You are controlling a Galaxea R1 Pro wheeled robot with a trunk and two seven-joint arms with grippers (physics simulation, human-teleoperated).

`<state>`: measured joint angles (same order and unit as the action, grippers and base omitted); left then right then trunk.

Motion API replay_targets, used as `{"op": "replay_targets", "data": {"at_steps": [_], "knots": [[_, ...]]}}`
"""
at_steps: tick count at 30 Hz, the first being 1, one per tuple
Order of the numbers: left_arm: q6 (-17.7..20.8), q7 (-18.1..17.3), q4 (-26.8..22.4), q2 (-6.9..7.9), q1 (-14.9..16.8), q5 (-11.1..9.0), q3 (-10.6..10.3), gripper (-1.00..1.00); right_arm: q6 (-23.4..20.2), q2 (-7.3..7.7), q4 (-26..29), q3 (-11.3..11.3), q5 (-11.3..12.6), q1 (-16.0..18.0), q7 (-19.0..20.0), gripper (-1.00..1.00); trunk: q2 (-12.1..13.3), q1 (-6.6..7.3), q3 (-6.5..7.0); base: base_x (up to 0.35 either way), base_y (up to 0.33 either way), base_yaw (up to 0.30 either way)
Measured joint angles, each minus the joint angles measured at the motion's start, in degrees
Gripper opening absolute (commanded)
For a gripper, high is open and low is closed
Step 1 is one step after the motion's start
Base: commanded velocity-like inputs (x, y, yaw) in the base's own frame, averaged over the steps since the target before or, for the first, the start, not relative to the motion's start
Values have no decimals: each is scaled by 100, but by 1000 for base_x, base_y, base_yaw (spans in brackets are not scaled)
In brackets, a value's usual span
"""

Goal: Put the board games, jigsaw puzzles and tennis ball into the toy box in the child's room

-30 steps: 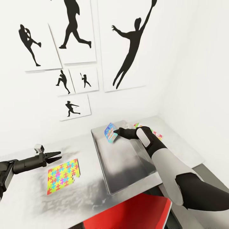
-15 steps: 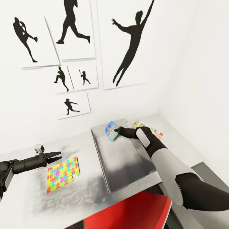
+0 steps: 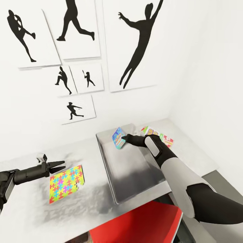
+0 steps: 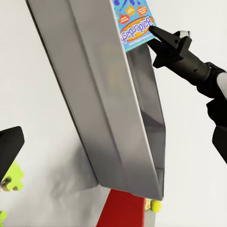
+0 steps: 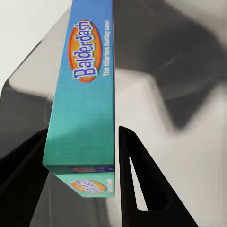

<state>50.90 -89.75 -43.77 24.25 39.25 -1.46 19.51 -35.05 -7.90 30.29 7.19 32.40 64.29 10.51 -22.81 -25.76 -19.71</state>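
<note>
Hanging tilted over the far end of the toy box (image 3: pixel 135 182), the blue board game (image 3: pixel 117 137) is pinched at one edge by the right gripper (image 3: pixel 124 138). In the right wrist view the box's teal side, printed "Balderdash" (image 5: pixel 90 80), runs between the two black fingers (image 5: pixel 137 184), which press on either side of it, with the grey inside of the bin behind. The left wrist view shows the same blue box (image 4: pixel 134 21) above the bin's rim (image 4: pixel 101 109), its corner held at the right gripper's tip (image 4: pixel 152 34).

The toy box stands on the light grey table (image 3: pixel 84 206). Just beyond its far right corner lies another board game (image 3: pixel 158 136), green, red and yellow, flat on the tabletop. On the other side of the bin, apart from it, a jigsaw puzzle (image 3: pixel 65 184) of bright interlocking pieces lies flat. The left gripper (image 3: pixel 60 166) hovers just beside the puzzle's far corner, fingers wide open and holding nothing.

A red chair (image 3: pixel 141 224) sits at the table's near edge, and black baseball-player silhouette pictures (image 3: pixel 135 44) hang on the white wall.
</note>
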Motion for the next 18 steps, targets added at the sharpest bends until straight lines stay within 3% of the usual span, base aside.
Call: {"op": "replay_targets", "data": {"at_steps": [18], "knots": [[0, 0, 0, 0, 0, 0, 0, 100, 9, -39, 12, -2, -5, 0, -25, -100, -1, 0, -125, 0, 0, 0]]}}
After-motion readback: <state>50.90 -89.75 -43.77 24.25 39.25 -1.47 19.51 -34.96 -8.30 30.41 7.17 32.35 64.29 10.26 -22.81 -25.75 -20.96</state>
